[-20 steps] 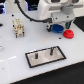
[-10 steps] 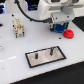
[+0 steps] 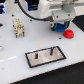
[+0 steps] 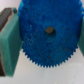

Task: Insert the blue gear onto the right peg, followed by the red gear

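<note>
The blue gear (image 4: pixel 47 37) fills the wrist view, a flat toothed disc with a dark centre hole. Teal finger pads (image 4: pixel 10 46) press against its rim on two opposite sides. In the exterior view my gripper (image 3: pixel 60 25) hangs at the back right, shut on the blue gear (image 3: pixel 61 28) just above the white table. The red gear (image 3: pixel 68 33) lies right beside it, toward the exterior view's right. Nearer the front sits the black-bordered grey plate (image 3: pixel 46 60) with two dark pins. The right peg (image 3: pixel 50 50) stands bare, well apart from my gripper.
The plate's other pin (image 3: pixel 36 56) stands toward the exterior view's left. A beige block-like fixture (image 3: pixel 19 27) sits at the back left of the white table (image 3: pixel 20 70). Dark cables trail behind the arm.
</note>
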Controlling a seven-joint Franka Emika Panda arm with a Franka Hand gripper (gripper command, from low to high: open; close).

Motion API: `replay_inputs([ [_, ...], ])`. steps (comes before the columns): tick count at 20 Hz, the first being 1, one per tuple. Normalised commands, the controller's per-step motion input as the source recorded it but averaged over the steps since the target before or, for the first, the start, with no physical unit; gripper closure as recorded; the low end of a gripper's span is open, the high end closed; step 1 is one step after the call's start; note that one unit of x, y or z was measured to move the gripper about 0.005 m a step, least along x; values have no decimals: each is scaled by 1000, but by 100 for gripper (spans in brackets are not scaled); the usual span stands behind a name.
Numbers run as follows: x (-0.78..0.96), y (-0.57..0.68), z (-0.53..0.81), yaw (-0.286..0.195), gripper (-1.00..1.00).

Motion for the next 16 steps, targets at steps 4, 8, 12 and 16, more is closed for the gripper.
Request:
replay_inputs([
  [4, 467, -124, 599, 0, 100],
  [8, 544, -243, 493, 0, 100],
  [12, 597, -322, 397, 0, 100],
  [16, 649, -322, 398, 0, 100],
])
